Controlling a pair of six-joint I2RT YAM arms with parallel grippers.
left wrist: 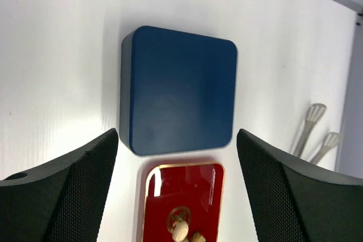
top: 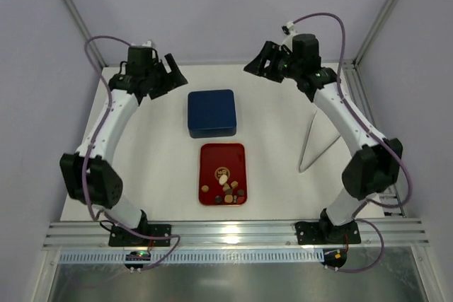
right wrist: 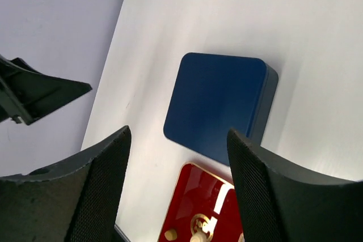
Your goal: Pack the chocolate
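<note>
The blue box (top: 211, 112) sits shut in the middle of the white tabletop (top: 276, 125). The chocolate (top: 228, 190) lies in a small pile on the red tray (top: 212, 157) just beside the box's near side, at the tray end away from the box. The left jaws hang past the box's far left corner and the right jaws past its far right corner, both spread wide and holding nothing, and white tongs (top: 311, 143) lie to the right of the box.
</note>
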